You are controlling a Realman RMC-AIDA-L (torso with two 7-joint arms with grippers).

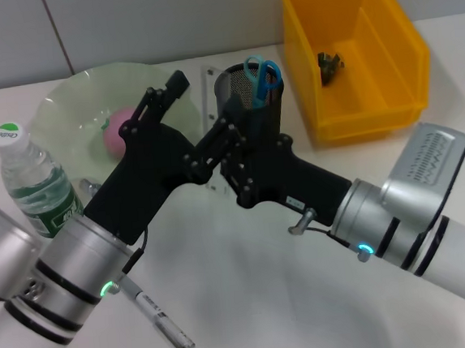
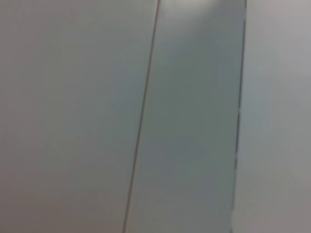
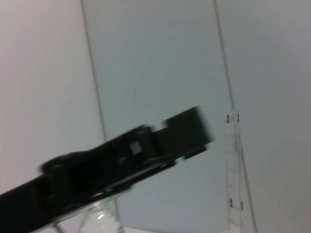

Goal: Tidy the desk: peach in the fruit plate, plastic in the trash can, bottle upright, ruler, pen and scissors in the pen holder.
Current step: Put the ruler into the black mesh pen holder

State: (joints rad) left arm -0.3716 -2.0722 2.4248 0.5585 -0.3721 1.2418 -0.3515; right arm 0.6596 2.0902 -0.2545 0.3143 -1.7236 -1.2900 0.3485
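My right gripper [image 1: 217, 139] is shut on the clear ruler [image 1: 206, 83] and holds it upright just left of the black mesh pen holder [image 1: 253, 107]. The ruler also shows in the right wrist view [image 3: 233, 170]. Blue-handled scissors [image 1: 263, 74] stand in the holder. My left gripper [image 1: 168, 94] is open and empty over the green fruit plate [image 1: 71, 98], which holds the pink peach [image 1: 117, 129]. One of its black fingers [image 3: 146, 150] crosses the right wrist view. The water bottle [image 1: 29, 179] stands upright at the left. A pen [image 1: 160, 319] lies on the table by my left arm.
A yellow bin [image 1: 352, 49] at the back right holds a dark piece of plastic [image 1: 329, 64]. The wall runs close behind the plate and the bin. The left wrist view shows only bare wall panels.
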